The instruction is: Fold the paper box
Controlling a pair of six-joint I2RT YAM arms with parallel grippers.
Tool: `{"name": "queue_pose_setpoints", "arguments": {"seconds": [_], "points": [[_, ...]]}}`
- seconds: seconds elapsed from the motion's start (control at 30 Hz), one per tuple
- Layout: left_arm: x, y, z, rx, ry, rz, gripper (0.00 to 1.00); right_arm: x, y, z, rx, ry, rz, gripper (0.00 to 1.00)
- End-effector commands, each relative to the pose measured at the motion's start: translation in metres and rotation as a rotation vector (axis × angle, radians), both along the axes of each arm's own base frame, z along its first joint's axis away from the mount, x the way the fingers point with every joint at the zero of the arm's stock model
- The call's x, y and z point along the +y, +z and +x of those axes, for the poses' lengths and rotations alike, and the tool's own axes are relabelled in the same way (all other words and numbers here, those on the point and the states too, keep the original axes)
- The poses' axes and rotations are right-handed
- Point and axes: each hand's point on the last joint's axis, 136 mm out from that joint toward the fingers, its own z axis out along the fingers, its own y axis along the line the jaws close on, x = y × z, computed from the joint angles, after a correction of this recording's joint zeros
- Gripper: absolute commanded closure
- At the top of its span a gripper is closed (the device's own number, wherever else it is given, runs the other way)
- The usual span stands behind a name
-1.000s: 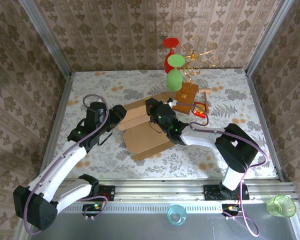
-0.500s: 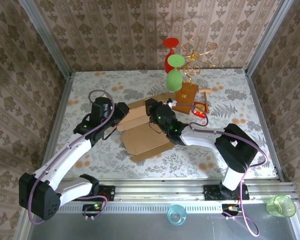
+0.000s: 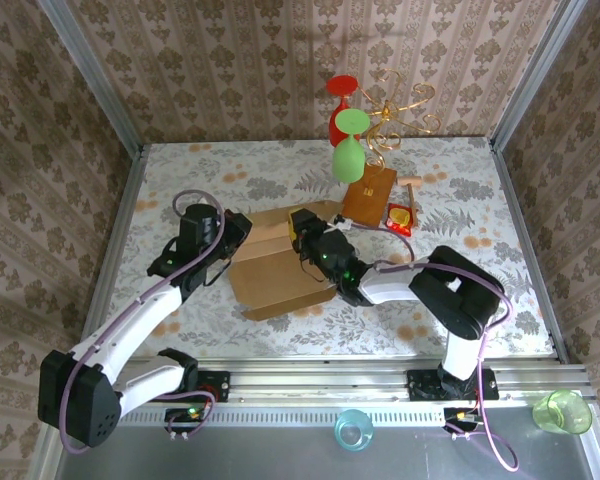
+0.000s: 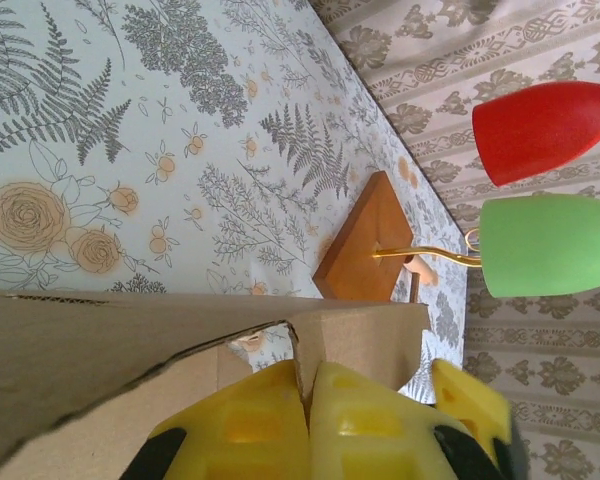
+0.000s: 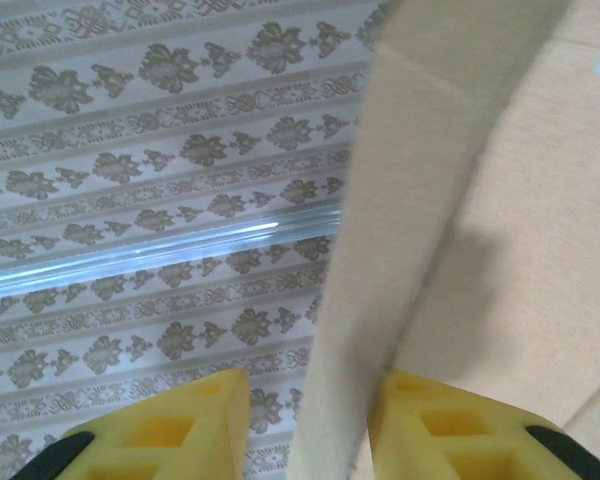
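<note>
up close, left jaws pinch paper box [image 4: 100, 350].

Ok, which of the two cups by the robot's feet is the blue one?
The clear bluish plastic cup, the one nearer the middle; the other, a clear yellow-green plastic cup, sits far off at the right end.

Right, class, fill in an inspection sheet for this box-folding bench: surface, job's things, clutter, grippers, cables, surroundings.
Surface: floral table, flat.
Job's things: cardboard box, partly folded, mid-table.
Clutter: wooden stand with a gold wire holding a red glass and a green glass; small red item beside it; teal cup and lime cup at the near rail.
Grippers: left gripper shut on a box flap edge; right gripper open, straddling another flap.
Cables: purple cable loops over the left arm; second cable trails by the right base.
Surroundings: patterned walls, metal frame posts.
</note>
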Motion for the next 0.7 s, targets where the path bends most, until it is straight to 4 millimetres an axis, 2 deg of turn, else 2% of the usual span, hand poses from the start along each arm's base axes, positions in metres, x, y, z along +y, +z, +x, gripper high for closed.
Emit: {"name": "queue_pose_setpoints", "arguments": {"seconds": [0.0,0.3,0.67], "points": [[0.007,0.003,0.004,-0.009,0.017,-0.032,1.00,0.005,0.013,-0.002,-0.057,0.000,0.087,0.62],[0.008,0.002,0.002,-0.004,0.004,-0.038,1.00,0.007,0.012,0.004,-0.058,-0.021,0.073,0.63],[0.009,0.002,-0.004,0.002,-0.012,-0.043,1.00,0.006,0.017,0.020,-0.045,-0.041,0.068,0.72]]}}
